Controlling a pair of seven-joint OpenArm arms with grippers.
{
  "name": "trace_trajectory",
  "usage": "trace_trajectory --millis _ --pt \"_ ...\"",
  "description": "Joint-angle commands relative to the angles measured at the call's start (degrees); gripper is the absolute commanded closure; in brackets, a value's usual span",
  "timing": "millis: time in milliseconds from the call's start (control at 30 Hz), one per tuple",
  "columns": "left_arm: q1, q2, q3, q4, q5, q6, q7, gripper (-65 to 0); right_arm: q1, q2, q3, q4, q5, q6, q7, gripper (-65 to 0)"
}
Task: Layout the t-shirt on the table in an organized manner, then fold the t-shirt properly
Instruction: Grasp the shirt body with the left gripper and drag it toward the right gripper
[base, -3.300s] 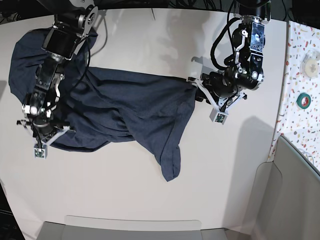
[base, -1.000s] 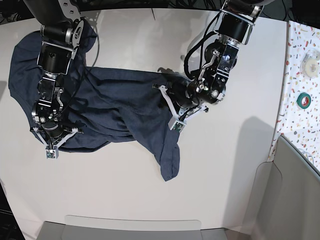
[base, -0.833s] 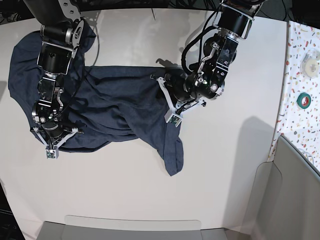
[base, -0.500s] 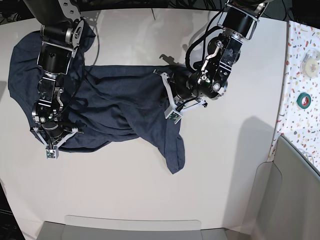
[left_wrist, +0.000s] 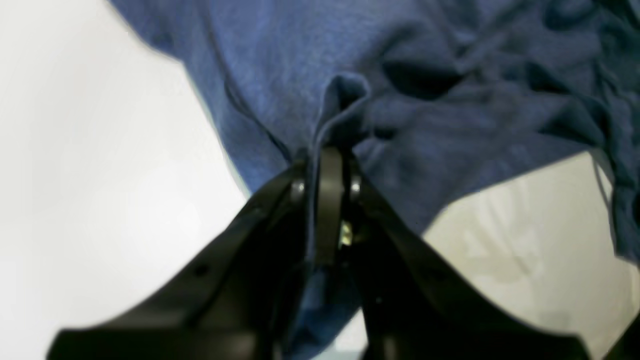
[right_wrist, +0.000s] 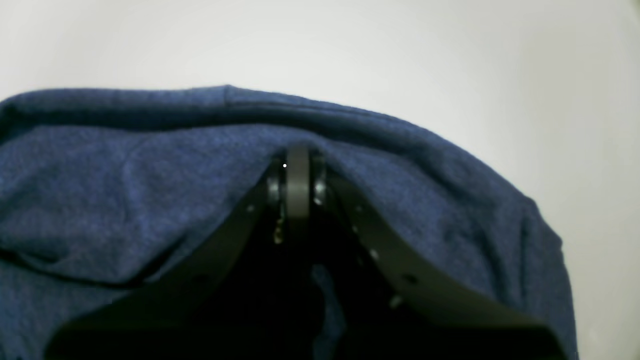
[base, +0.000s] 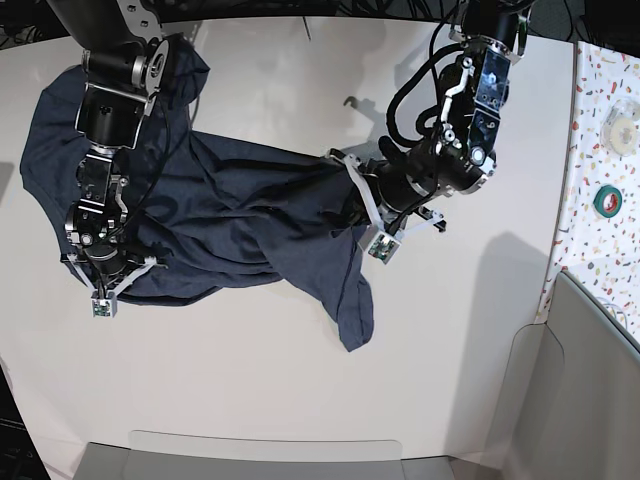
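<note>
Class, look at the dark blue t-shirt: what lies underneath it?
The t-shirt lies crumpled on the white table, which shows bare all around it. The tabletop directly beneath is covered by cloth, so anything under there cannot be seen.

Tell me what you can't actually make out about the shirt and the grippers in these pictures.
- White lettering on the t-shirt: not visible in any view; bunched folds may hide it.
- Top-left part of the t-shirt, base view: covered by the right arm.
- Right gripper: right wrist view, fingertips buried in cloth, so what lies between them is hidden.
- Left gripper: left wrist view is blurred; how many layers it pinches is unclear.
</note>
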Motion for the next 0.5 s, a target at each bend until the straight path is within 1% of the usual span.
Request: trace_trajectory --millis 0,100,200,467 --pt "-0.3 -0.7 -0.1 1.6 0.0 0.1 -1.5 0.0 -0.6 0.2 -0.1 -0.7 -1.7 -0.3 -6.4 0.0" --pt "0.6 -0.8 -0.4 2.0 0.0 0.1 -1.5 0.0 -0.6 0.2 -0.1 -0.8 -1.7 -0.3 -6.4 0.0" --pt "0.7 -2.4 -0.4 1.9 0.0 0.1 -1.6 0.0 -0.6 0.3 -0.1 -0.8 -1.7 -0.3 -6.4 0.0" --pt "0.7 -2.7 -0.4 1.9 0.0 0.1 -1.6 -0.1 -0.6 0.3 -0.1 -0.8 -1.7 -0.3 -6.4 0.0"
